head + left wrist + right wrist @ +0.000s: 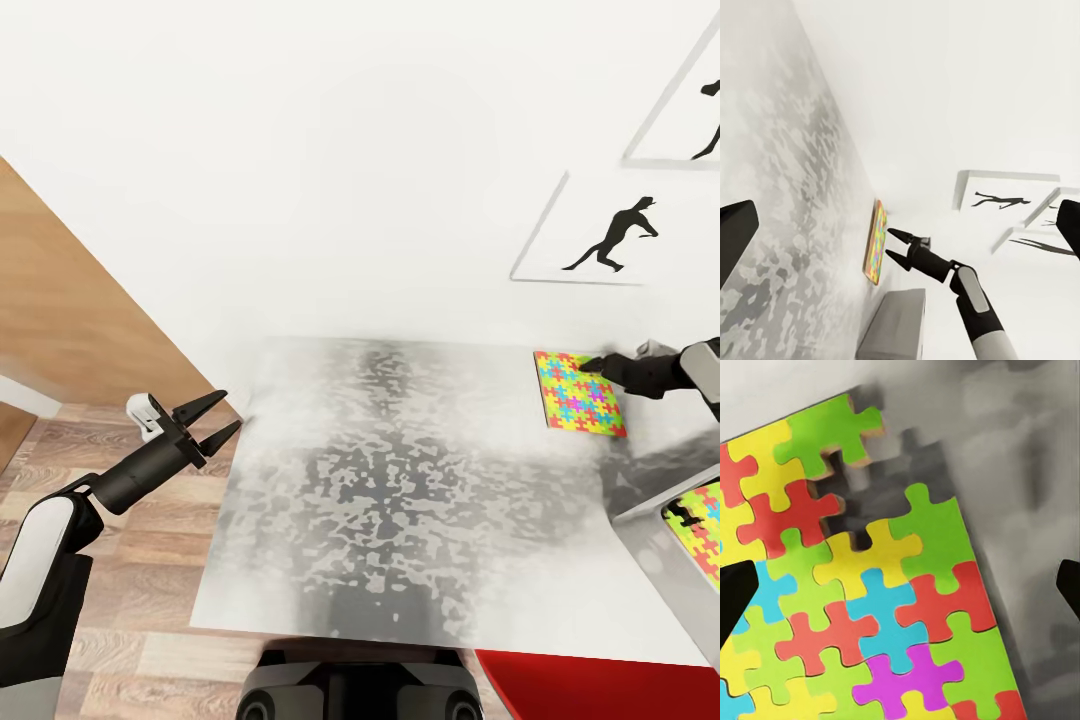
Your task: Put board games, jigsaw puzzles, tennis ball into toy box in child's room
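Observation:
A multicolour jigsaw puzzle [580, 395] lies flat at the far right of the table [400, 480], by the wall. My right gripper [592, 364] hovers open just over the puzzle's far edge. In the right wrist view the puzzle [870, 585] lies close under the open right gripper [900, 589], with nothing held between the fingers. The left wrist view shows the puzzle [875, 240] edge-on with the right gripper [894, 246] open beside it. A second jigsaw puzzle [703, 530] lies inside the pale grey toy box [640, 515] at the right edge. My left gripper [222, 417] stands open at the table's left edge, holding nothing.
A red chair seat [590, 685] sits under the table's near right corner. Baseball silhouette pictures [615, 235] hang on the white wall behind. Wood-plank floor [150, 620] lies to the left. The toy box [896, 322] shows below the puzzle in the left wrist view.

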